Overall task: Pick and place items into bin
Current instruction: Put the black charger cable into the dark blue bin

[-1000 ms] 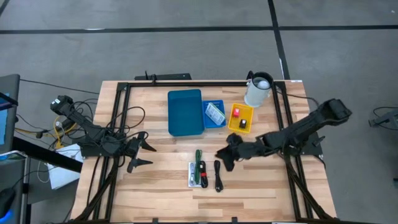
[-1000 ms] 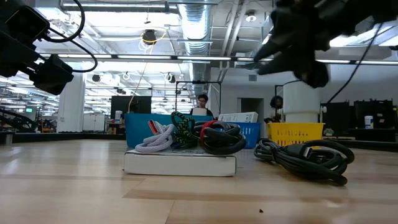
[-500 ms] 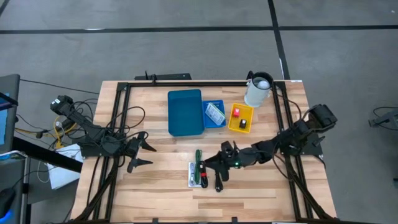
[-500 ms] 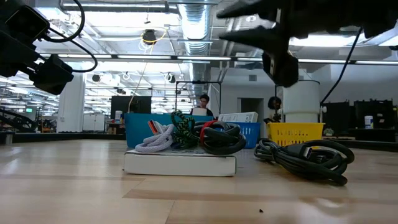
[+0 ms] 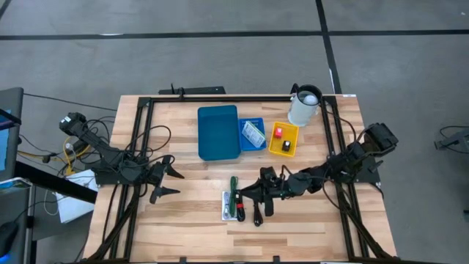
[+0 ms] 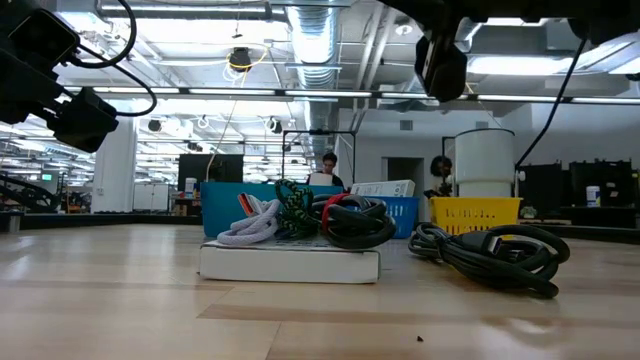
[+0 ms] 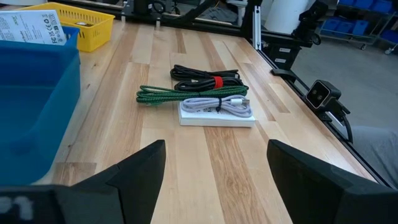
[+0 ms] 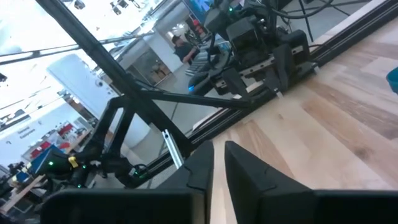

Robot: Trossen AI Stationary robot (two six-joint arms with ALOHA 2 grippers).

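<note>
Our right gripper (image 5: pixel 262 199) hovers above the black cable bundle (image 5: pixel 257 207), fingers nearly closed, grasping nothing. Cable looks light and floppy; we would pinch its tied middle. Left gripper (image 5: pixel 165 182) waits, fingers spread.

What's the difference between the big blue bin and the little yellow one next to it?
The blue bin is deep blue and clearly larger; the yellow bin is small and bright yellow. The blue bin looks empty from above, while the yellow bin holds a tiny red piece and a black piece. Both are open-topped rectangular containers at the table's far side.
</note>
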